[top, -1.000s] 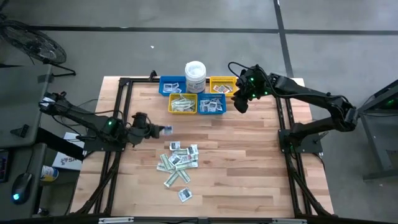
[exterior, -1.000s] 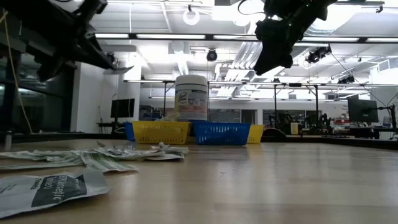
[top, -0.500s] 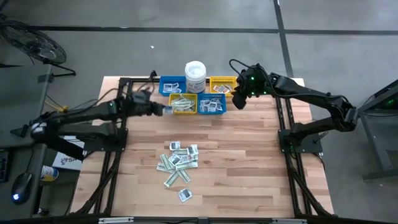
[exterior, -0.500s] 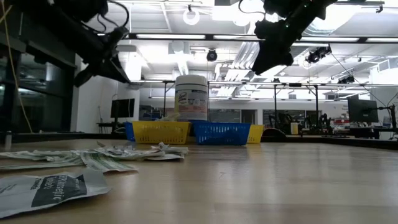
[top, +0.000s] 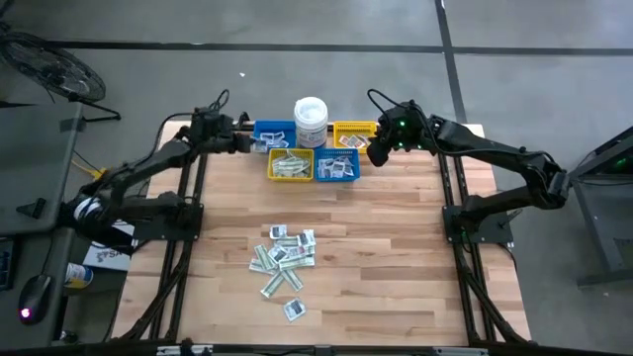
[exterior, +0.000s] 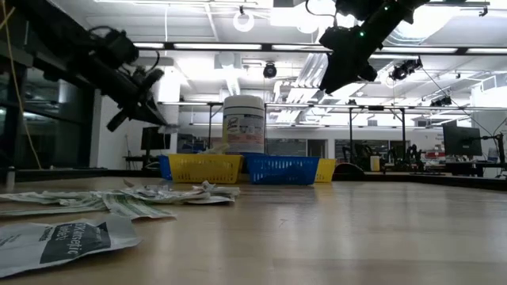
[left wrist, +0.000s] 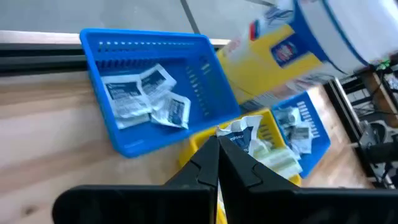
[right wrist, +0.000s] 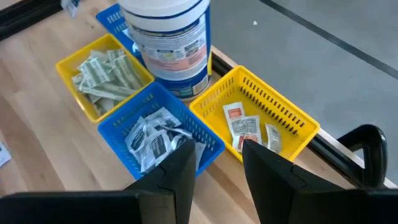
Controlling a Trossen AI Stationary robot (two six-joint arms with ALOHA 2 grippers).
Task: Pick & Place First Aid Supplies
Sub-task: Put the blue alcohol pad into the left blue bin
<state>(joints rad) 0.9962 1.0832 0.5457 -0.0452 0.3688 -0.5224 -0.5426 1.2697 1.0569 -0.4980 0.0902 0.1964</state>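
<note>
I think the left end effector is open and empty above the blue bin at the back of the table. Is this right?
Not quite. The left end effector is shut on a white packet, as the left wrist view shows. It is indeed near the blue bin at the table's back.

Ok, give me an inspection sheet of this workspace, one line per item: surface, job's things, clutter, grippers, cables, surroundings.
Surface: light wooden plank table in a black frame.
Job's things: loose pile of white and pale green paper packets mid-table; more packets sorted in four small plastic bins, two blue, two yellow, at the far edge.
Clutter: white lidded plastic tub standing among the bins.
Grippers: left gripper shut on a white printed packet, above the bins at the back blue one; right gripper open, empty, hovering over the bins' right end.
Cables: thin black cables looping above the right arm's wrist.
Surroundings: grey floor; ceiling lights and workstations behind the table in the low view.
</note>
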